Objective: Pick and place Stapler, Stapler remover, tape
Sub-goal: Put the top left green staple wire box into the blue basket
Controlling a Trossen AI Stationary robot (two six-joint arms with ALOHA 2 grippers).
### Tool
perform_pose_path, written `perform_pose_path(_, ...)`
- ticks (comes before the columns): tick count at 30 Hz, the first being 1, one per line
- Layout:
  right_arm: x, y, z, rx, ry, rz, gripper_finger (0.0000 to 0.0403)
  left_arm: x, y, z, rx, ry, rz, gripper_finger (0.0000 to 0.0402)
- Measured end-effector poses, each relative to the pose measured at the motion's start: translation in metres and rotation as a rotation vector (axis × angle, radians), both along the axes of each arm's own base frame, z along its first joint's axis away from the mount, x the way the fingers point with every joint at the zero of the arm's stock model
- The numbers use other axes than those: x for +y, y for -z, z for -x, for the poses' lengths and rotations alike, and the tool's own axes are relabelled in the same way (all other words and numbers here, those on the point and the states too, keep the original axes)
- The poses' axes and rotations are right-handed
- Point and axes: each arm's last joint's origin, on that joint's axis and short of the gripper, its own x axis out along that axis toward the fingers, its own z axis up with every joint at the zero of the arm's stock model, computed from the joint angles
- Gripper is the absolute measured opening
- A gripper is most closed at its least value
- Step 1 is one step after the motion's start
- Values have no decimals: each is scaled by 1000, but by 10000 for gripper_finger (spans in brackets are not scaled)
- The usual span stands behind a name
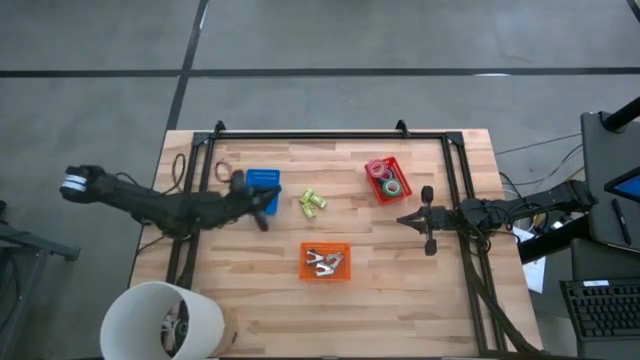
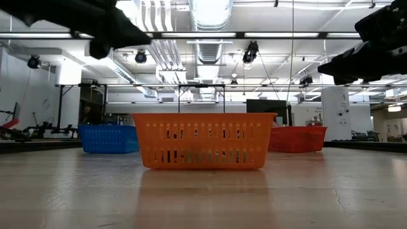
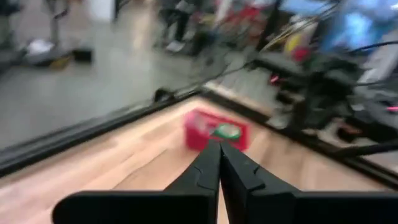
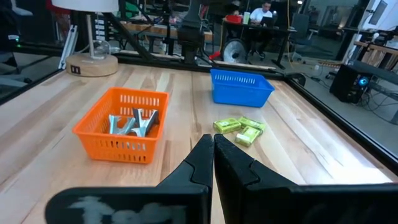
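From above, the wooden table (image 1: 260, 310) carries three small bins. The blue bin (image 1: 263, 180) sits toward the left, and the left gripper (image 1: 262, 205) hangs just beside it, fingers pressed together on nothing. The red bin (image 1: 387, 179) holds the tape rolls (image 1: 384, 174), red-pink, blue and green. The orange bin (image 1: 325, 261) holds metal staple removers (image 1: 322, 262). Between the blue and red bins lie small yellow-green staplers (image 1: 313, 201) on the bare wood. The right gripper (image 1: 404, 219) waits near the right edge, fingers together and empty.

At table height, the orange bin (image 2: 203, 140) stands in front, the blue bin (image 2: 108, 138) and red bin (image 2: 297, 138) farther back on either side.

The left wrist view shows closed fingers (image 3: 202, 177) pointing toward the red bin (image 3: 214, 130), blurred.

The right wrist view shows closed fingers (image 4: 202, 165) facing the staplers (image 4: 239, 129), with the orange bin (image 4: 122, 132) and blue bin (image 4: 241, 86) near them.
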Motion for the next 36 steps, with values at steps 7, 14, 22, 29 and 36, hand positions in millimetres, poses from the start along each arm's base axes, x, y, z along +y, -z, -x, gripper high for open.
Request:
perform_pose_path(7, 0, 0, 0, 0, -1, -2, 8, 21, 6, -46, 317, -75, 125, 66)
perform_pose_path(14, 0, 0, 0, 1, -1, -1, 8, 44, 18, -90, 472, -160, 176, 199)
perform_pose_path(22, 0, 0, 0, 0, -1, -3, 8, 69, 49, -120, 636, -175, 216, 253)
perform_pose_path(29, 0, 0, 0, 0, -1, 0, 8, 72, 69, -138, 710, -130, 248, 252)
perform_pose_path(36, 0, 0, 0, 1, -1, -2, 8, 72, 87, -139, 795, -122, 300, 252)
